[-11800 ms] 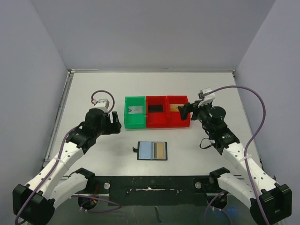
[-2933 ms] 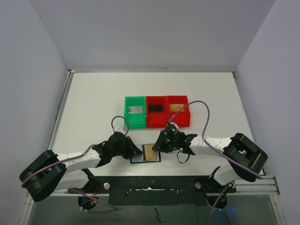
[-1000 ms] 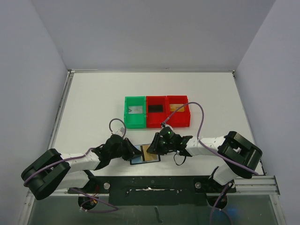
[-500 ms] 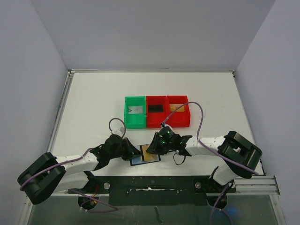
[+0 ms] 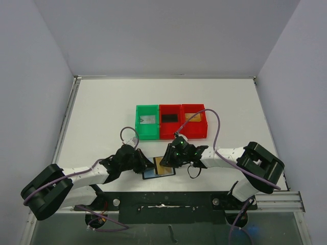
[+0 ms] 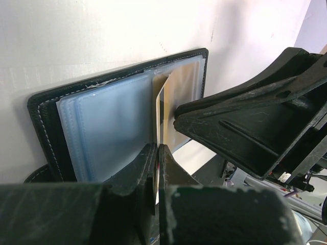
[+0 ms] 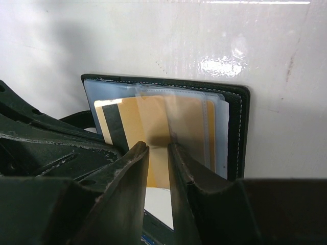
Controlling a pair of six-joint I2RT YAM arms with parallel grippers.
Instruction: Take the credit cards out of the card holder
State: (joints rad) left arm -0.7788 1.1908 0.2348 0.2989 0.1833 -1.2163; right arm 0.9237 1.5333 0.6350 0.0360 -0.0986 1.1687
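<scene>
The black card holder [image 5: 152, 175] lies open on the table near the front edge, its bluish pockets [image 6: 110, 127] facing up. A gold credit card [image 7: 148, 127] with a black stripe sticks partly out of a pocket, tilted up off the holder [image 7: 240, 132]. My left gripper [image 6: 157, 148] is shut on that card's edge [image 6: 159, 109], coming in from the left [image 5: 149, 164]. My right gripper [image 7: 158, 147] hovers over the card from the right [image 5: 167, 161], jaws a narrow gap apart with part of the card seen between them.
Three bins stand in a row behind the holder: a green bin [image 5: 138, 127] with a pale grey card [image 5: 148, 120], a red bin [image 5: 170, 131] with a black card [image 5: 170, 118], and a second red bin [image 5: 203, 127] with a gold item. Both forearms lie low and close together.
Both arms came down from the bins to the holder. Over the last seconds the gold card went from flat to tilted up, and the left jaws have closed fully.
</scene>
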